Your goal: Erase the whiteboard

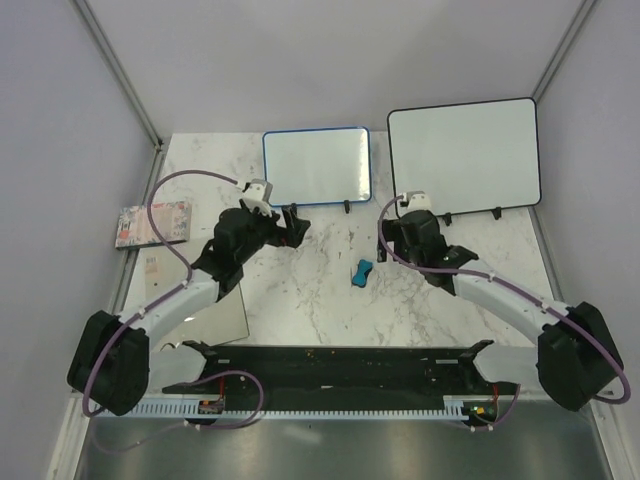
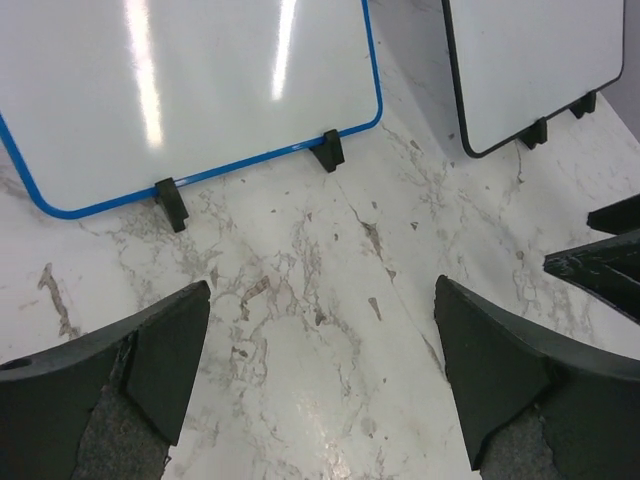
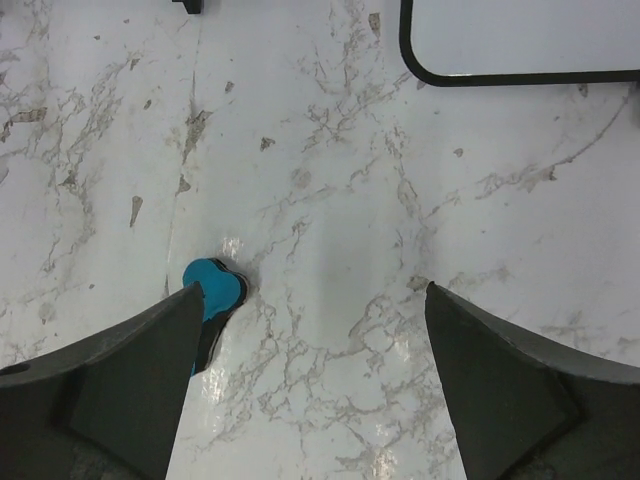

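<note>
The whiteboard (image 1: 316,165) with the thin blue frame stands on small black feet at the back middle of the marble table. Its face looks blank. It also shows in the left wrist view (image 2: 180,90). A small blue eraser (image 1: 362,271) lies flat on the table between the arms. My left gripper (image 1: 296,228) is open and empty, just in front of the board's lower left; its jaws (image 2: 320,330) stand wide over bare marble. My right gripper (image 1: 398,248) is open and empty, and the eraser (image 3: 215,285) lies just beside its left finger, partly hidden by it.
A larger black-framed whiteboard (image 1: 463,155) stands at the back right, also in the left wrist view (image 2: 540,60) and the right wrist view (image 3: 520,40). A printed packet (image 1: 152,222) lies at the left edge. A black rail (image 1: 330,370) runs along the front.
</note>
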